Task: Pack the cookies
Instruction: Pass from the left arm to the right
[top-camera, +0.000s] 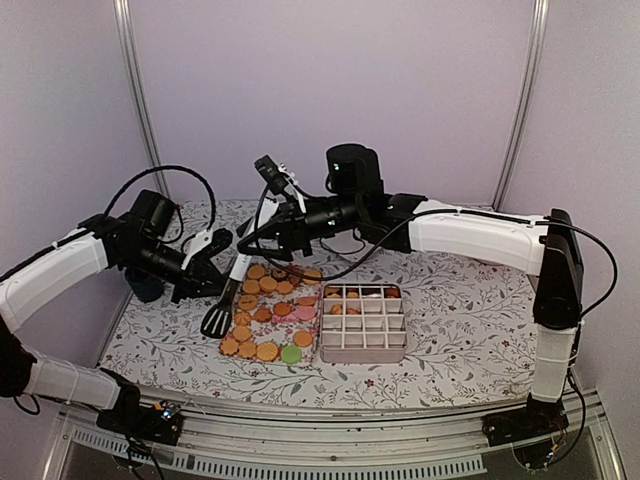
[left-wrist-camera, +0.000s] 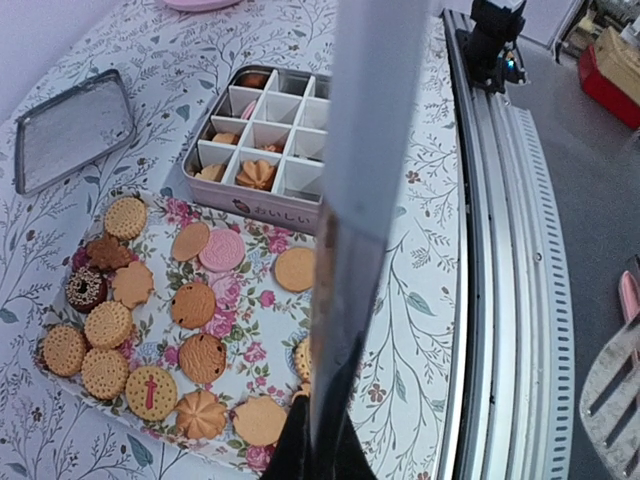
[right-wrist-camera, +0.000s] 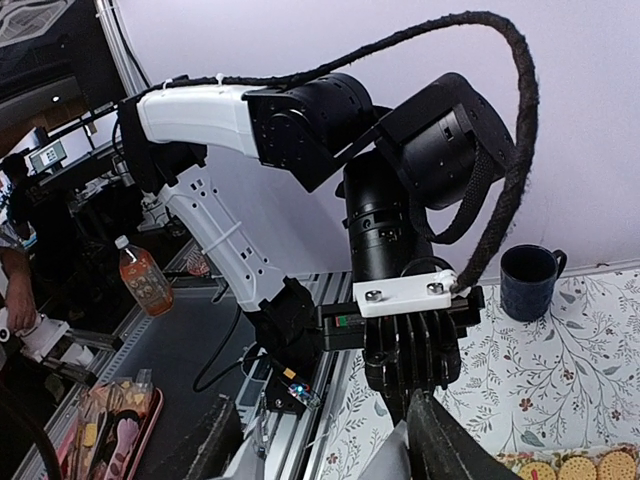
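Many round cookies (top-camera: 268, 285), mostly golden with a few pink, green and dark ones, lie on a floral tray (left-wrist-camera: 261, 352); they also show in the left wrist view (left-wrist-camera: 190, 305). A divided tin (top-camera: 363, 345) stands to the tray's right, with a few cookies in its far cells (left-wrist-camera: 255, 172). My left gripper (top-camera: 222, 272) is shut on the grey handle (left-wrist-camera: 365, 150) of a spatula. Its black slotted head (top-camera: 217, 320) hangs by the tray's left edge. My right gripper (top-camera: 255, 240) is open around the handle's upper end (right-wrist-camera: 390, 462).
A metal lid (left-wrist-camera: 75, 130) lies beyond the tray. A dark mug (right-wrist-camera: 530, 280) stands at the table's left side behind the left arm. A pink plate (left-wrist-camera: 200, 3) sits past the tin. The table's front rail (left-wrist-camera: 500, 250) runs close to the tray.
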